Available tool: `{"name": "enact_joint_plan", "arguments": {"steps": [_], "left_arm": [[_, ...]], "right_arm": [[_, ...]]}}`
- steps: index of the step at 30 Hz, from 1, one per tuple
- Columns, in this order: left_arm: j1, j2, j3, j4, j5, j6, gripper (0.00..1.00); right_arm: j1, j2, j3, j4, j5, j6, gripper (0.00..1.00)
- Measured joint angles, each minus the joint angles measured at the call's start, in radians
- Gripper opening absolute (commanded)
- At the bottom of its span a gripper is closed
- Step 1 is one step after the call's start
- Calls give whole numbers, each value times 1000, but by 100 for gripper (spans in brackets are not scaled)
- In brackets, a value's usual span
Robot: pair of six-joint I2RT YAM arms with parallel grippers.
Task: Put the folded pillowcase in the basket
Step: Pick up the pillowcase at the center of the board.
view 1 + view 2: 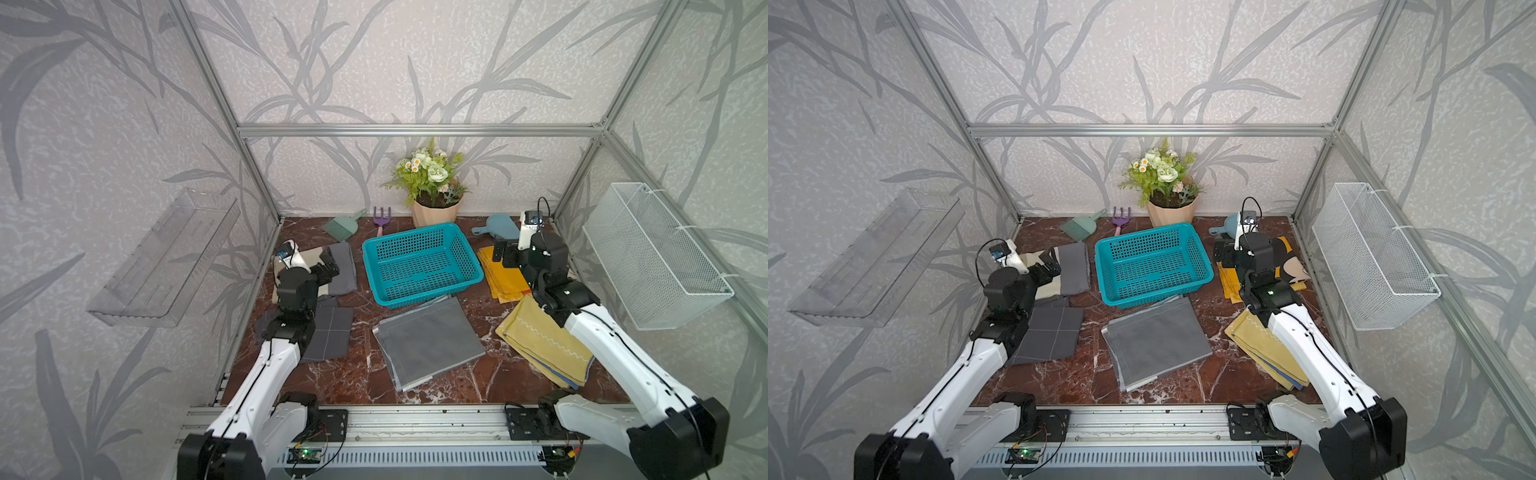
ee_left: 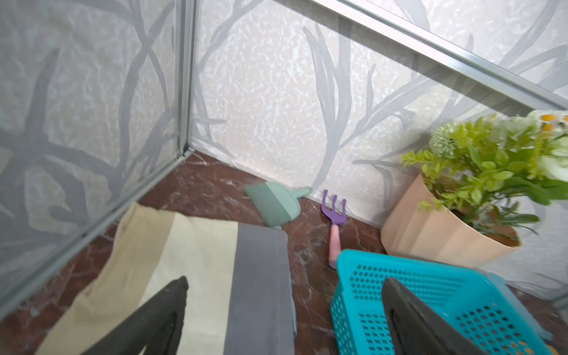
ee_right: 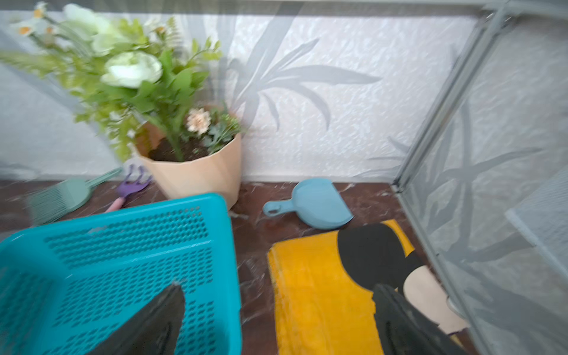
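At the middle of the desk (image 1: pixel 357 374), flat and folded, pillowcase (image 1: pixel 428 340) just before empty basket (image 1: pixel 415 266), far edge against its near wall. Over striped cloth (image 2: pixel 190 261), left pincer (image 2: pixel 285 279) gaping wide, gripping nothing; right pincer (image 3: pixel 278 287) equally wide, empty, near yellow cloth (image 3: pixel 313 292). Seems the opening step: reach already under way. Calls next for lowering onto a pillowcase edge, pinching all layers, lifting clear of the rim.

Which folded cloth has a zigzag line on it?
The mustard-yellow cloth at the front, partly under the right arm. No other cloth has a zigzag.
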Motion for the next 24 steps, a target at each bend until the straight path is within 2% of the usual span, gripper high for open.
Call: {"name": "enact_joint_plan", "arguments": {"steps": [4, 9, 16, 24], "left_arm": [[-140, -131, -69, -171, 34, -134, 100], [-306, -127, -132, -279, 82, -260, 100], [-362, -112, -276, -276, 224, -399, 100], [-470, -42, -330, -159, 317, -501, 100]], "right_arm": [[83, -31, -29, -240, -95, 108, 99], [168, -8, -146, -380, -226, 227, 99], [167, 8, -314, -352, -364, 354, 99], [167, 185, -340, -223, -496, 381, 99]]}}
